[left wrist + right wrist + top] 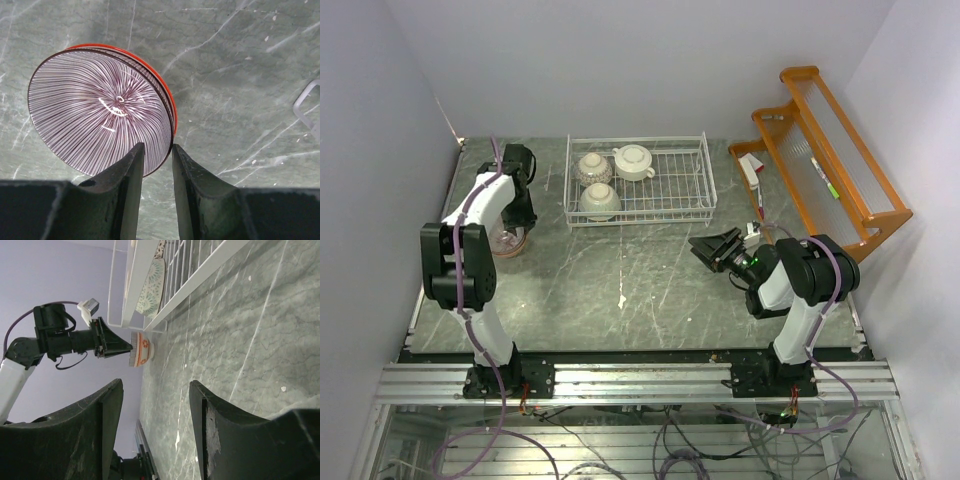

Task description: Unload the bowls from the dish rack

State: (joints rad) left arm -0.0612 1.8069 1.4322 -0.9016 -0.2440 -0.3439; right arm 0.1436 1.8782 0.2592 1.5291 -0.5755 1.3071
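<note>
At the left of the worktop (650, 290), the left claw (158, 146) is pointed down over the right rim of a striped bowl (95, 105). Its fingers (125, 190) are set a narrow gap apart, and the rim is seen passing into that gap. One finger is placed over the bowl's inside and the other at its red-edged outside. A sliver of the striped inside is visible between the inner finger and the rim. Whether the rim is clamped cannot be told, nor whether the bowl's foot is down on the worktop. The bowl is found just off the near left corner of the dish rack (710, 180).

Right of centre, the right claw (156, 384) is held roughly half open above the worktop with nothing between its fingers, and it is aimed left.

The dish rack is placed at the far middle of the worktop. Three bowls are kept at its left end: a grey-patterned bowl (592, 167) far left, a white handled bowl (633, 162) just beside it on the right, and a cream bowl (600, 200) at the near side.
</note>
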